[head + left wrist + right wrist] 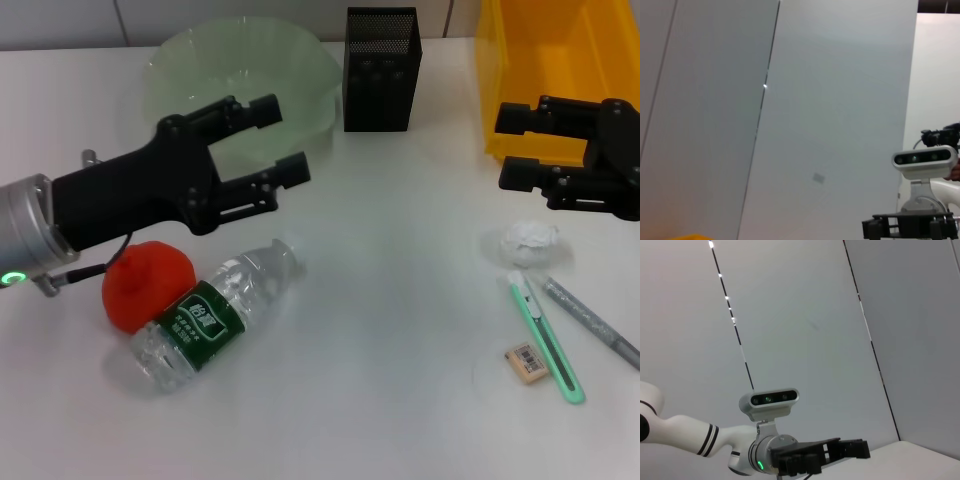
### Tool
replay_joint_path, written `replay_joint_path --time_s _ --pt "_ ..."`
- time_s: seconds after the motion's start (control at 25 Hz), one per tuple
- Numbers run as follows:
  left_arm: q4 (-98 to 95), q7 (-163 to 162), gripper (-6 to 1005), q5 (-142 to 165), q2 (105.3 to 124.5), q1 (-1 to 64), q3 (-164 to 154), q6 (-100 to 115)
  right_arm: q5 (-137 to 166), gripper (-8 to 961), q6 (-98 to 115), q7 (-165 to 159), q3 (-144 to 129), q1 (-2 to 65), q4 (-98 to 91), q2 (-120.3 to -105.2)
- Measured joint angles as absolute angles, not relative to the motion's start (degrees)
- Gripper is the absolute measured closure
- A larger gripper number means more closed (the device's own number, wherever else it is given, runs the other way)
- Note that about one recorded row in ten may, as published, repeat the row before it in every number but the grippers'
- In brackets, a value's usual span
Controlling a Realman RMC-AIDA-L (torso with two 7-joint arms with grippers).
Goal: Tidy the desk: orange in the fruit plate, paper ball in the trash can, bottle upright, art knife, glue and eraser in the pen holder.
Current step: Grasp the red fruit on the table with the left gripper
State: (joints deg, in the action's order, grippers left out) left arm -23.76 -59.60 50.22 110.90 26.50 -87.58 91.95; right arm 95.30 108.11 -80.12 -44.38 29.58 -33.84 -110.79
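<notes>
Lying on its side at the near left of the white table (400,300): clear water bottle (205,320) with green label, cap pointing up-right. Touching it on the far-left side: orange (140,280), resting on the table. Above both, hovering: left gripper (290,140), jaws spread wide and holding nothing, tips reaching toward the pale green fruit plate (195,60) at the far left. Just right of that plate: black mesh pen holder (381,68), upright. At the far right: yellow bin (560,60), with the right gripper (508,145) hanging in front of it, jaws parted and holding nothing.

Below the right gripper: crumpled white paper ball (529,241) on the table. Nearer, side by side and close together: green art knife (545,335), grey stick (592,320) to its right, small tan eraser (527,362) just left of the knife's lower half. Whether eraser and knife touch: cannot tell.

Seen from the wrists: mostly pale wall panels, with the opposite arm's black gripper and camera low in each.
</notes>
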Motion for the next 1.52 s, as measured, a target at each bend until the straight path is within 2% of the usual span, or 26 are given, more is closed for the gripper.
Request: replay_joint_path --time_s 0.36,0.52,0.6,0.8,0.92,1.04,1.52 --pt "-23.8 -59.6 233 50.2 110.16 26.3 -86.3 92.7 95.3 237 107.8 -80.1 -44.1 29.7 -34.5 -111.68" --pt "-23.1 -59.6 240 50.4 108.8 23.6 -85.5 90.6 95.3 236 107.3 -80.1 -44.1 30.2 -34.6 -111.77" --pt "-23.0 -59.8 244 50.4 107.44 19.7 -84.6 88.9 95.2 236 107.0 -80.1 -44.1 30.3 -34.6 -111.85" --pt "-22.5 -60.5 253 51.9 106.51 15.0 -82.5 87.7 95.2 236 106.4 -80.6 -44.1 30.9 -34.6 -111.97" --pt "-21.6 -60.4 258 52.7 106.63 13.5 -81.4 87.2 95.2 237 106.1 -80.6 -44.1 31.2 -34.6 -111.97" --pt "-19.4 -59.4 263 53.2 107.54 12.1 -80.9 85.3 95.2 237 105.7 -80.7 -44.1 31.7 -34.6 -111.97" --pt "-18.6 -61.5 285 58.5 108.66 13.0 -80.5 79.6 95.4 237 105.2 -80.6 -44.1 32.5 -34.6 -112.06"
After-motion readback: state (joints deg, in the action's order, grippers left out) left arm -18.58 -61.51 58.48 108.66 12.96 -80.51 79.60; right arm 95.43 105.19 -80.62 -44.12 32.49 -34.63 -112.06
